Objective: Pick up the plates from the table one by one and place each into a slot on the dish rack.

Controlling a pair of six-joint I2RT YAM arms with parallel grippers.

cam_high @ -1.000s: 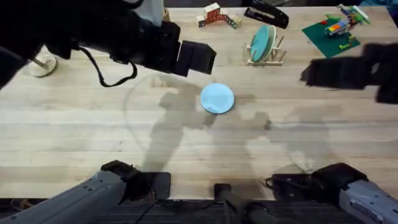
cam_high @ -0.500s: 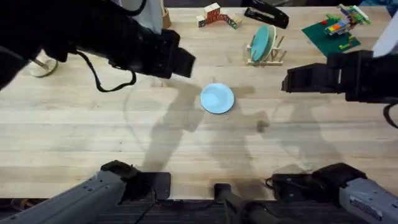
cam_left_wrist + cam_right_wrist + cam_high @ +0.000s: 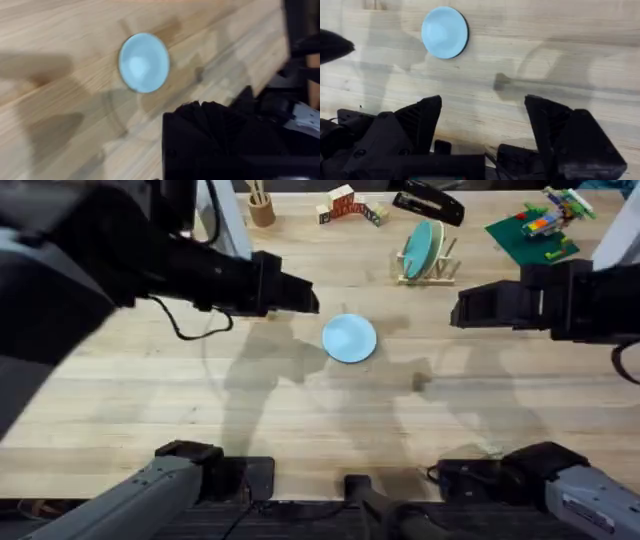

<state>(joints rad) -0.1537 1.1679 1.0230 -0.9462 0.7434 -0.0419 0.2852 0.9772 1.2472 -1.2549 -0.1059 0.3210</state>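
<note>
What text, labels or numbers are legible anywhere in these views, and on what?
None legible.
Toy blocks at the table's far edge: red markings, too small to read.
Sky blue plate, teal plate in the dish rack: no print visible.

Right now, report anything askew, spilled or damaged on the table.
Nothing stands out. The sky blue plate lies flat on the table, and the teal plate stands on edge in the dish rack.

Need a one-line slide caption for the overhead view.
Sky-blue plate lies flat mid-table between both arms; teal plate already stands in the dish rack.
</note>
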